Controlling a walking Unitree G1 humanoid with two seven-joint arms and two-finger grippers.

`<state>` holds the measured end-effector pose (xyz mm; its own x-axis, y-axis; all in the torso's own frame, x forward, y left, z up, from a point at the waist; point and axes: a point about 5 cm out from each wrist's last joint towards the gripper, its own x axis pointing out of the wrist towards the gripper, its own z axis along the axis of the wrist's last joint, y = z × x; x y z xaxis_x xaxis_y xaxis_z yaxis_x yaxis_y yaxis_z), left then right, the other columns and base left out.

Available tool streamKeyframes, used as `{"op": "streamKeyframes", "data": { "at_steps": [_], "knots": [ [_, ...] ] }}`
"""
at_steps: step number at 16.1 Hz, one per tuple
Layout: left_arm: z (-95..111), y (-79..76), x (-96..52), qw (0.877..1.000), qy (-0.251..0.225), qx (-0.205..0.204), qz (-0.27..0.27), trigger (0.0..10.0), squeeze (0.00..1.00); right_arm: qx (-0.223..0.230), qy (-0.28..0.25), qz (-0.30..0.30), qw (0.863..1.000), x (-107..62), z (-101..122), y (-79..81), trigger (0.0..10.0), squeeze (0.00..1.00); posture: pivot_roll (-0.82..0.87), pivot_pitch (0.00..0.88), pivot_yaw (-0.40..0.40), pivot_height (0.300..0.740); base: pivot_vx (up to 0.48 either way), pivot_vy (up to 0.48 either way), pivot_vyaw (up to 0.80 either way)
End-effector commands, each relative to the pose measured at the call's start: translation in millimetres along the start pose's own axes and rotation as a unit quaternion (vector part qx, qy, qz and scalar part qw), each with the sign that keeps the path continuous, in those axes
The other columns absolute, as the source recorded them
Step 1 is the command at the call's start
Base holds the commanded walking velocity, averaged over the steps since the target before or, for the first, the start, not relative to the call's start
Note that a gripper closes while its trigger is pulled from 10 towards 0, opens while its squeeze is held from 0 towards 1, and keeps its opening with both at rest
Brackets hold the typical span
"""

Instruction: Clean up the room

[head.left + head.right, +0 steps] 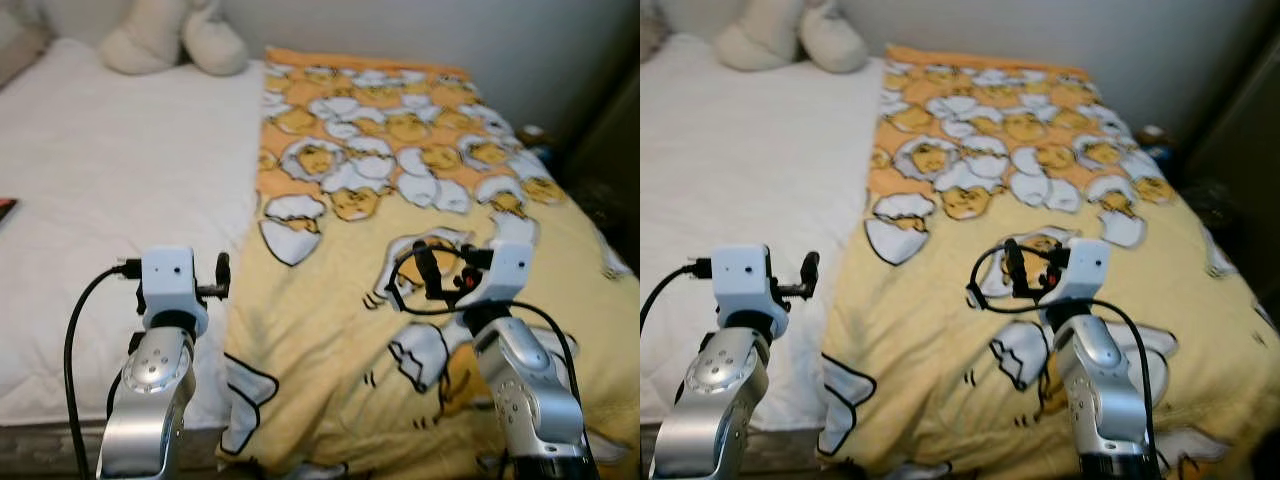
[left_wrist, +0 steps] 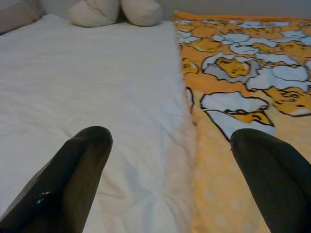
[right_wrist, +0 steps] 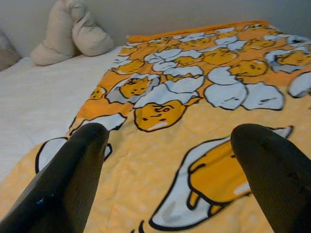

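White quilted mattress cover (image 1: 110,200) takes up the robot's left half of the bed, bare but for a dark item at the left edge, and fairly smooth. The yellow-orange blanket printed with cartoon egg characters (image 1: 400,230) lies spread over the other half, its long edge running roughly straight down the middle and its near corner spilling over the foot of the bed. It looks laid out flat, not heaped, so the bed seems largely made, though the blanket covers only one side and its near end is rumpled; pulling it across or squaring it up may be what remains.

A cream plush cushion with two rounded lobes (image 1: 175,38) sits at the head of the bed against the wall, apparently in place. At the far right bedside some small dark items can be made out, too blurred to identify.

The left gripper (image 2: 170,170) hovers over the blanket's edge, fingers spread apart and empty. The right gripper (image 3: 167,170) hangs above the blanket, likewise wide apart, holding nothing.
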<state>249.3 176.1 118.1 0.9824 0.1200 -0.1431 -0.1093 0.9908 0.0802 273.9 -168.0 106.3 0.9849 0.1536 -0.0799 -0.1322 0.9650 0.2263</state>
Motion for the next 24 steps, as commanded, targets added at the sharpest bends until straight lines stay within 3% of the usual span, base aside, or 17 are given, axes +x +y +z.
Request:
{"op": "streamKeyframes", "data": {
  "at_steps": [1,9,11,17,24],
  "knots": [
    [1.7,-3.9,1.0,1.000,-0.005,0.003,-0.009,10.0,0.00,-0.002,0.005,0.004,1.000,1.8,0.7,0.5,10.0,0.00,0.07,0.000,-0.073,0.740,0.000,0.000,0.00],
    [8.1,-11.5,5.7,0.999,-0.020,0.000,-0.031,10.0,0.00,-0.033,0.015,0.009,0.999,4.5,-6.2,-4.3,10.0,0.00,0.06,0.000,-0.060,0.740,0.000,0.000,0.00],
    [7.8,-12.7,5.5,0.999,-0.021,0.002,-0.034,10.0,0.00,-0.044,0.014,0.000,0.999,6.0,-6.5,-7.5,10.0,0.00,0.06,0.000,-0.060,0.740,0.000,0.000,0.72],
    [11.2,-15.0,7.1,0.998,-0.034,0.005,-0.047,10.0,0.00,-0.045,0.008,-0.008,0.999,6.8,-7.4,-11.0,10.0,0.00,0.05,0.000,-0.056,0.740,0.000,0.000,0.11],
    [18.2,-17.7,7.3,0.996,-0.056,0.007,-0.063,10.0,0.00,-0.050,0.004,-0.002,0.999,10.4,-9.9,-10.2,10.0,0.00,0.05,0.000,-0.052,0.740,0.450,0.000,0.00]
  ]
}}
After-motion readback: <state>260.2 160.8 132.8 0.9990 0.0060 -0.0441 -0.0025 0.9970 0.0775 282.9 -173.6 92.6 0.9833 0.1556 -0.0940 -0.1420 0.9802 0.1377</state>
